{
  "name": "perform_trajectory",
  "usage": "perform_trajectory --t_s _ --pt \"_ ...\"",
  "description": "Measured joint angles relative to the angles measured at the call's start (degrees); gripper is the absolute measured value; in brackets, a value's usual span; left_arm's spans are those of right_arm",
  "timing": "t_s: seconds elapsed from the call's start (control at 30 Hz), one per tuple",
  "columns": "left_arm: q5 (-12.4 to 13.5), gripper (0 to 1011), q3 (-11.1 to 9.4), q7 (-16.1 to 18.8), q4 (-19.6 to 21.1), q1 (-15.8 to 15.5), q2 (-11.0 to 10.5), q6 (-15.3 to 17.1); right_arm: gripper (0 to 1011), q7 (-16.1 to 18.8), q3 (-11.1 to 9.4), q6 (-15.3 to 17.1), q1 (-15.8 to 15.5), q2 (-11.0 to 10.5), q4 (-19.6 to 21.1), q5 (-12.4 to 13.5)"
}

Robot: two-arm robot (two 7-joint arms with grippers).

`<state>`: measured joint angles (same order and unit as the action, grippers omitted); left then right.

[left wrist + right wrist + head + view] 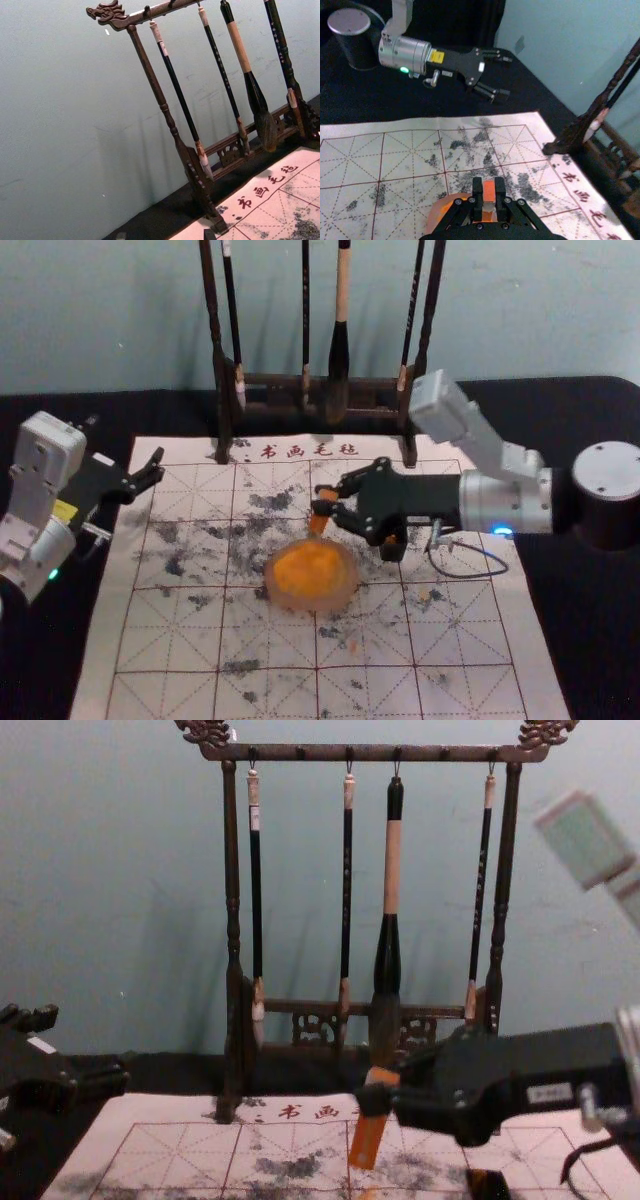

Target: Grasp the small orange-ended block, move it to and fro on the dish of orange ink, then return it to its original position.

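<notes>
One block (318, 526) in right claw (325, 499), dish (347, 588) contact unclear.

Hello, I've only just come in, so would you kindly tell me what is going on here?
The robot's right pincer is gripping an orange block, its lower end at the far side of a dish of orange ink. I can't tell whether it touches the ink. The left pincer is open and holds nothing, off by the mat's left side. Behind, brushes hang from a rack.
</notes>
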<state>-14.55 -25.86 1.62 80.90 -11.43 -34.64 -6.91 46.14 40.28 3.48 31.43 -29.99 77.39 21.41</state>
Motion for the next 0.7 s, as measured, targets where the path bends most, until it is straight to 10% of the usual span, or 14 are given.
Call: perform_trajectory --t_s 0.7 --pt "0.0 1001 0.0 0.0 0.0 0.0 0.0 0.0 149 -3.6 -6.9 -0.8 -7.8 -9.9 9.2 4.3"
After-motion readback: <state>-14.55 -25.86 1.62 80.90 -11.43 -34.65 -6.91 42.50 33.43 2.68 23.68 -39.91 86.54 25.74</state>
